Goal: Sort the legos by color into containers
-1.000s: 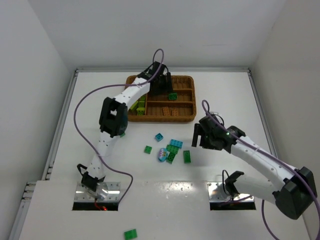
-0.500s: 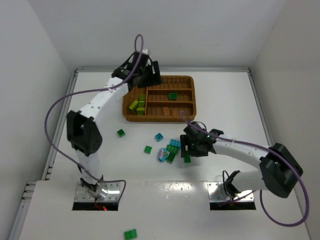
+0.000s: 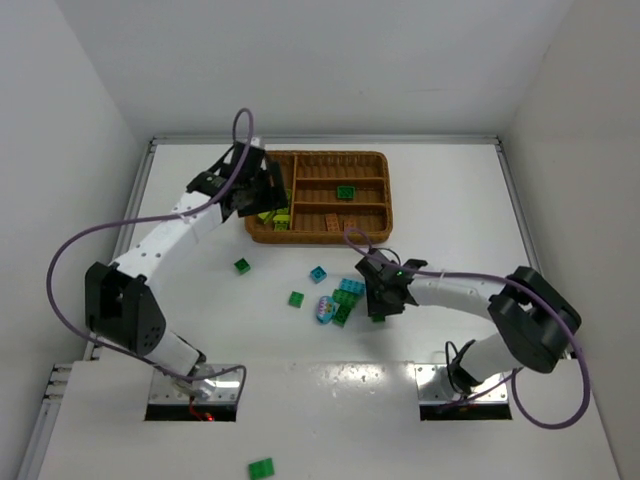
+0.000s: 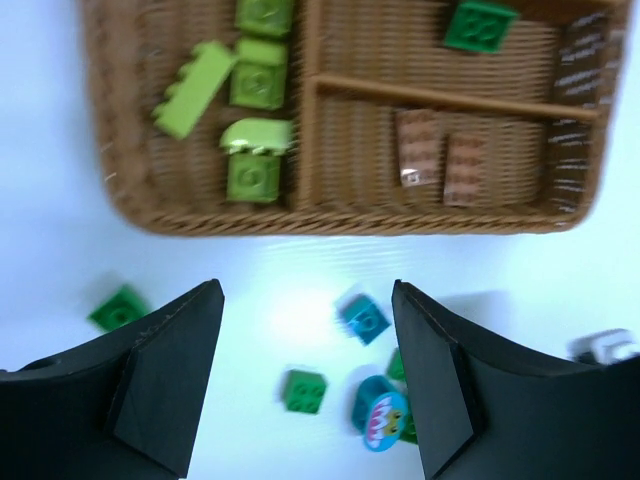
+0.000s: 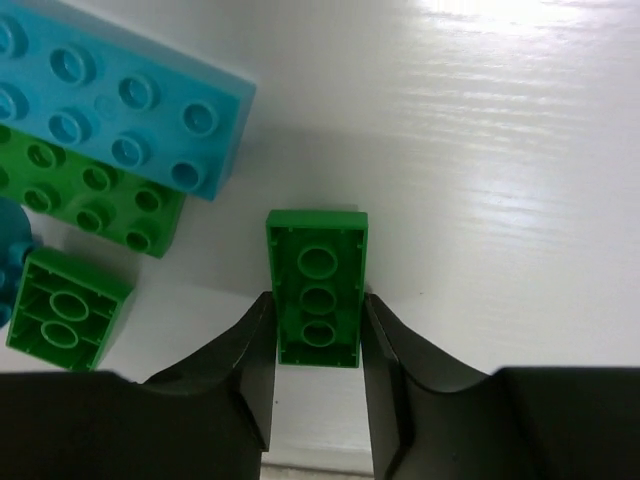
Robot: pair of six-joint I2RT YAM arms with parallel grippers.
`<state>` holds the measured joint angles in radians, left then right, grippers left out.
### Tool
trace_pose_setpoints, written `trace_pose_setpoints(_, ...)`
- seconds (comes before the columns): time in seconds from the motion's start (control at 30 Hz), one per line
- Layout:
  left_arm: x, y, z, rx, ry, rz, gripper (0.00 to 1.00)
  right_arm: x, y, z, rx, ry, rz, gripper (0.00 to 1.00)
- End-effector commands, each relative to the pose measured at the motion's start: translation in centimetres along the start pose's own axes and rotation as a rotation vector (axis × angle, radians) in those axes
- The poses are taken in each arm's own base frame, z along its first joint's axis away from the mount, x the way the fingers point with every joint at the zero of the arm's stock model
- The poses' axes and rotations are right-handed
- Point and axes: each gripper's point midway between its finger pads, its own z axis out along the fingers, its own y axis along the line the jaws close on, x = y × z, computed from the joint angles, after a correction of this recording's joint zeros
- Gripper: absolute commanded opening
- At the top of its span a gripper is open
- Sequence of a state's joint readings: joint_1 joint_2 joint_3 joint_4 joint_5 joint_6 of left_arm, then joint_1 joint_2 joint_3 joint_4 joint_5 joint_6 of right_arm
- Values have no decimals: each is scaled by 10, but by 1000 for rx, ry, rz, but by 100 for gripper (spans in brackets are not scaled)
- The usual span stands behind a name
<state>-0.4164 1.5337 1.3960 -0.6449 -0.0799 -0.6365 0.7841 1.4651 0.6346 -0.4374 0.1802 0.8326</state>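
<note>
My right gripper (image 5: pixel 317 322) is shut on a dark green lego (image 5: pixel 317 285) that lies hollow side up on the white table, one finger pressed to each long side. In the top view this gripper (image 3: pixel 379 302) sits at the right edge of the loose pile (image 3: pixel 346 296). A teal lego (image 5: pixel 110 100) and two more green ones (image 5: pixel 90 205) lie just beside it. My left gripper (image 4: pixel 305 300) hangs open over the table by the near rim of the wicker tray (image 4: pixel 330 218), holding nothing. The tray's sections hold lime legos (image 4: pixel 258 85), a dark green one (image 4: pixel 480 25) and orange-brown ones (image 4: pixel 420 148).
Loose on the table lie a dark green brick (image 3: pixel 242 265), a teal brick (image 3: pixel 318 273), a green brick (image 3: pixel 296 298) and a teal round piece with a face (image 3: pixel 325 308). Another green brick (image 3: pixel 261 467) lies on the near ledge below the arm bases.
My right gripper moved left and down onto the pile's edge and closed on the dark green lego. My left arm swung from over the tray to its left front corner, still open.
</note>
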Motion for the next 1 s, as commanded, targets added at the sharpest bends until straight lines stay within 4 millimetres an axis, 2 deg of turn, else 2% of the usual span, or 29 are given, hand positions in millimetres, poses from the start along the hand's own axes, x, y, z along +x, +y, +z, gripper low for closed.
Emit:
trace_pose_setpoints(0.0,-9,36,-15,-80,-46,-29,75,-30,-2,-11,45,-102,24,32)
trace_pose_setpoints(0.07,3,51,-13,-112,-17,-39,75,-56,2,-32,44,-195,34,30)
trace_pose_setpoints(0.1,9,58,-12,-125,-6,-34,75,-79,3,-51,43,-266,32,30)
trace_pose_setpoints(0.17,16,67,-9,-160,3,-31,76,-100,10,-65,22,-308,32,30)
trace_pose_setpoints(0.2,20,73,-8,-175,18,-36,79,-123,18,-79,5,-347,24,30)
trace_pose_setpoints(0.27,29,84,-4,-207,38,-41,83,-139,23,-74,34,-338,6,32)
trace_pose_setpoints(0.3,33,93,-4,-236,47,-60,87,-160,33,-82,11,-366,-2,32)
trace_pose_setpoints(0.33,41,96,-4,-245,60,-74,88,-173,37,-82,8,-382,-4,32)
trace_pose_setpoints(0.37,46,105,-3,-266,77,-83,90,-189,51,-79,-9,-387,-16,32)
trace_pose_setpoints(0.4,52,107,-2,-274,89,-94,90,-205,50,-77,-7,-399,-18,33)
trace_pose_setpoints(0.43,57,118,-2,-297,96,-122,90,-214,56,-75,-8,-404,-29,33)
trace_pose_setpoints(0.47,62,121,-1,-304,108,-121,90,-241,64,-86,-25,-451,-14,33)
trace_pose_setpoints(0.5,65,128,-1,-325,112,-137,90,-250,66,-68,-9,-423,-31,34)
trace_pose_setpoints(0.53,74,135,1,-348,129,-133,90,-259,72,-65,-12,-431,-38,34)
trace_pose_setpoints(0.57,78,141,1,-374,130,-128,90,-287,76,-76,-36,-476,-8,34)
trace_pose_setpoints(0.6,80,146,2,-395,123,-124,90,-290,77,-56,-23,-437,-21,34)
trace_pose_setpoints(0.63,77,150,3,-406,89,-123,90,-307,86,-63,-41,-471,-13,34)
trace_pose_setpoints(0.67,86,162,5,-443,95,-124,90,-316,87,-58,-56,-472,-3,34)
trace_pose_setpoints(0.7,90,164,6,-445,102,-110,90,-323,85,-53,-60,-470,7,34)
trace_pose_setpoints(0.77,93,167,9,-443,106,-86,93,-336,95,-37,-87,-459,8,35)
trace_pose_setpoints(0.8,93,167,13,-442,108,-77,93,-342,91,-31,-78,-454,17,35)
trace_pose_setpoints(0.83,97,166,16,-431,126,-78,94,-352,99,-34,-100,-465,16,37)
trace_pose_setpoints(0.87,96,165,17,-431,130,-68,94,-357,97,-27,-105,-460,22,37)
trace_pose_setpoints(0.9,98,165,22,-428,147,-68,94,-356,98,-9,-94,-437,19,37)
trace_pose_setpoints(0.93,100,166,24,-433,158,-66,94,-370,102,-13,-116,-464,28,37)
trace_pose_setpoints(0.97,99,163,28,-420,162,-69,95,-371,105,-9,-125,-454,24,37)
